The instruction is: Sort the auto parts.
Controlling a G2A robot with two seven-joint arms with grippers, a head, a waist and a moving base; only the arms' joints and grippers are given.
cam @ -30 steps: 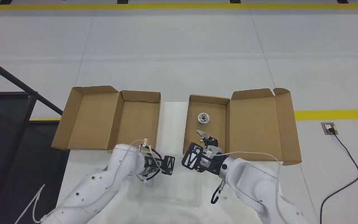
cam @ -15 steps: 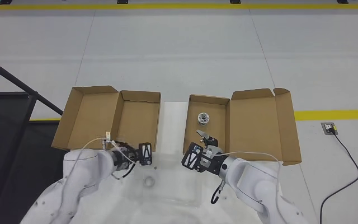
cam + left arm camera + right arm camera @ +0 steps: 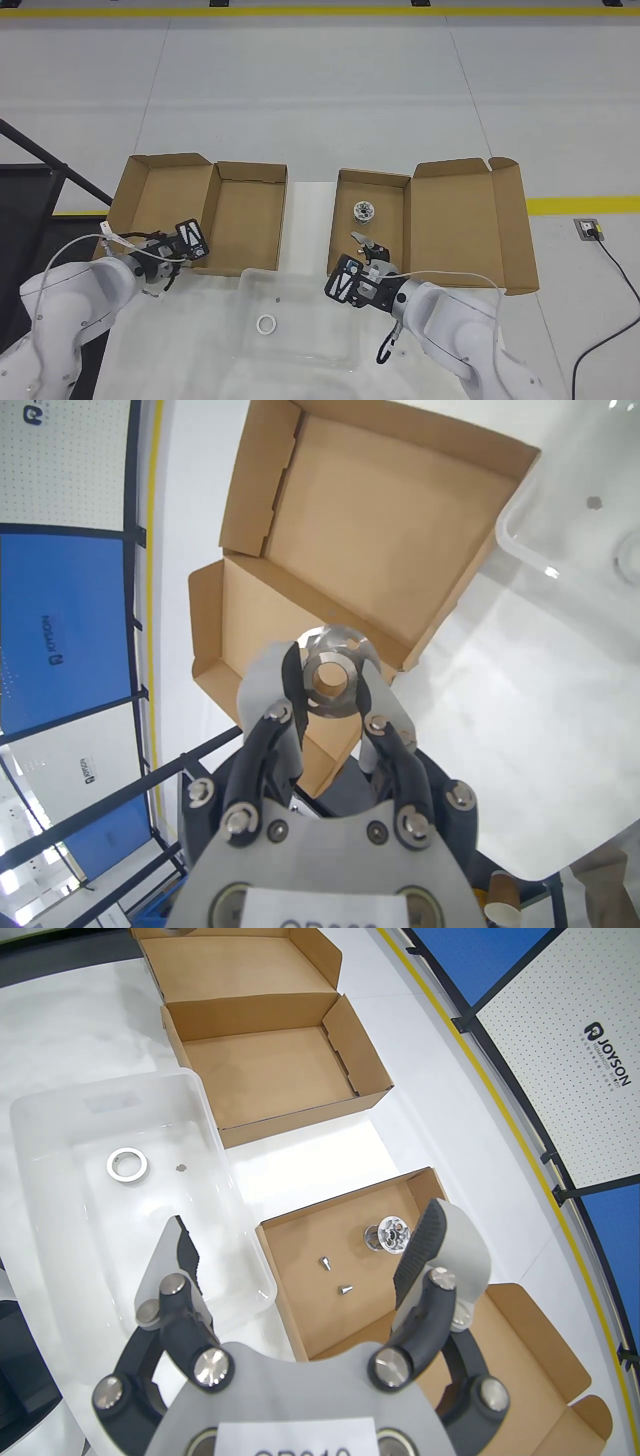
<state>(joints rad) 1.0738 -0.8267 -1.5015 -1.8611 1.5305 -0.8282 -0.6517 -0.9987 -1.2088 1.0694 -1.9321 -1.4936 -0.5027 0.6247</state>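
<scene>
Flange [image 3: 330,702]: found clamped in left gripper [image 3: 327,667], frame left, by box [image 3: 245,215]. Found right gripper [image 3: 305,1223] wide, empty; ring [image 3: 127,1166] in bin [image 3: 105,1082], white table [image 3: 300,1153].

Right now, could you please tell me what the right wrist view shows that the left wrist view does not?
Right wrist view, not the left: the open right gripper, and the right cardboard box holding two bolts and a toothed hub. Left wrist view, not the right: the left gripper shut on a metal flange. Both: the left cardboard box and the clear bin.
</scene>
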